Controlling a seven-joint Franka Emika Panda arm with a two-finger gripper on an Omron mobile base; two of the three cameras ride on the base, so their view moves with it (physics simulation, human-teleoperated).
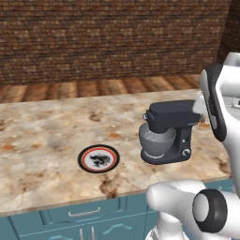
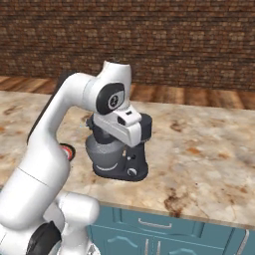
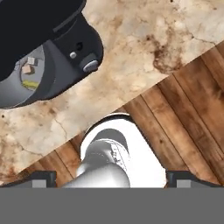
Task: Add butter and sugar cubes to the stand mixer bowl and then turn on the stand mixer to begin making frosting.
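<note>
Butter and cubes already sit in the stand mixer bowl, upper left; the gripper, spread wide and empty, should press the knob squarely

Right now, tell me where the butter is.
In the hand view, the butter lies inside the stand mixer bowl, at the upper left, next to two pale sugar cubes.

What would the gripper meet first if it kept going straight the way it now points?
Probably the robot's own white arm, which lies straight ahead of the open gripper in the hand view. The mixer sits off to one side; depth is unclear.
</note>
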